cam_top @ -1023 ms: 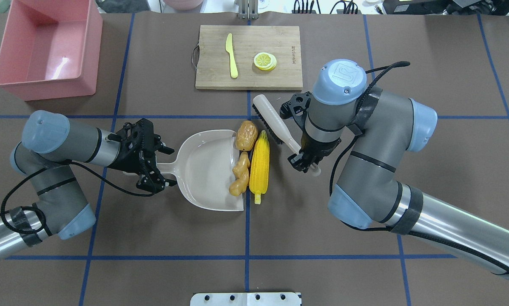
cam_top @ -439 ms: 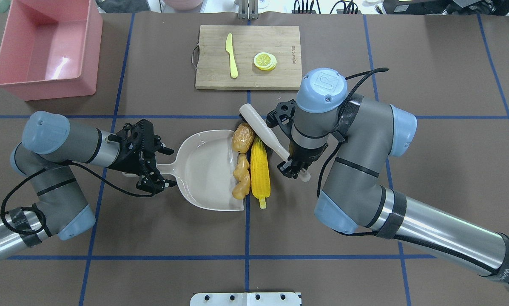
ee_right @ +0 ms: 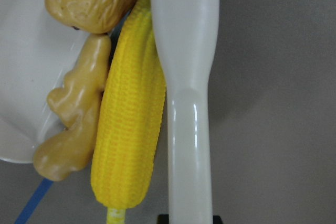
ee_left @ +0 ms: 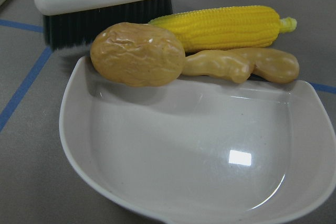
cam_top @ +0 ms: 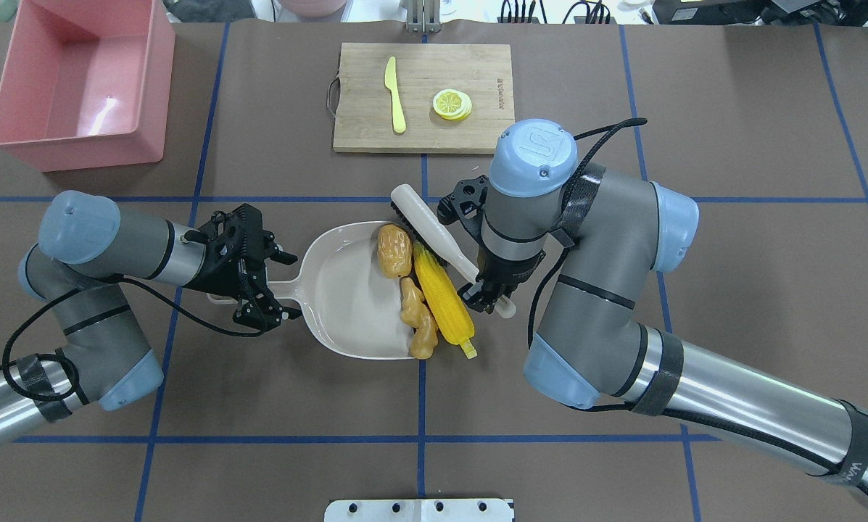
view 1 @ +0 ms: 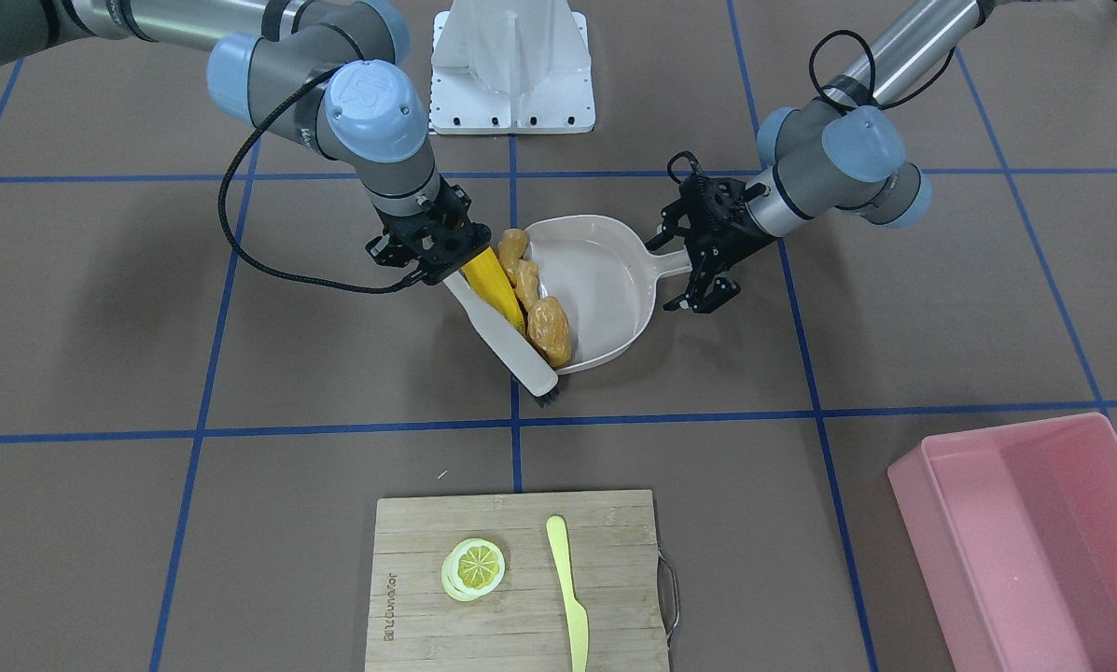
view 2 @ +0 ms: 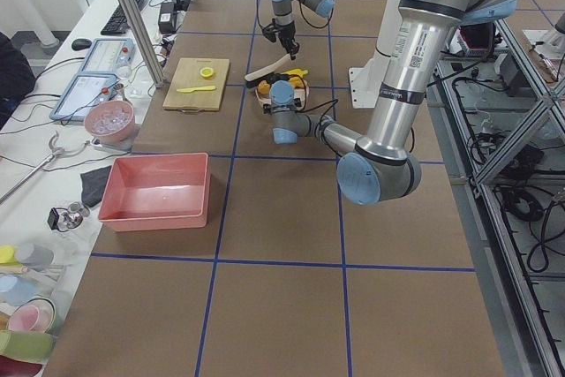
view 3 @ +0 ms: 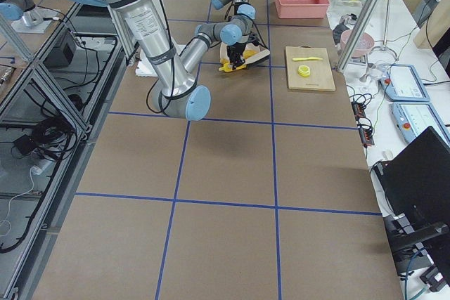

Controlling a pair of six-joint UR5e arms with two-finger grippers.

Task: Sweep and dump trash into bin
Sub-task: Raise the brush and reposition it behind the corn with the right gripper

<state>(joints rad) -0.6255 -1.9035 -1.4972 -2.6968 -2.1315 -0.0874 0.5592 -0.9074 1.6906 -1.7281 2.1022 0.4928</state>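
Observation:
The yellow corn cob, tan ginger root and brownish potato-like piece lie at the open lip of the beige dustpan. The potato piece is on the pan, the ginger is on its edge, and the corn lies just outside against the ginger. My right gripper is shut on the handle of a white brush whose bristles press against the corn. My left gripper is open around the dustpan handle. The pink bin stands far left, empty. In the left wrist view the potato sits on the pan's lip.
A wooden cutting board at the far middle carries a yellow knife and a lemon slice. A white base plate sits at the near edge. Blue tape lines cross the brown table.
My right arm has moved the brush left, pushing the potato piece onto the pan and the ginger and corn against its lip; the corn has tilted. The left arm and dustpan have stayed still.

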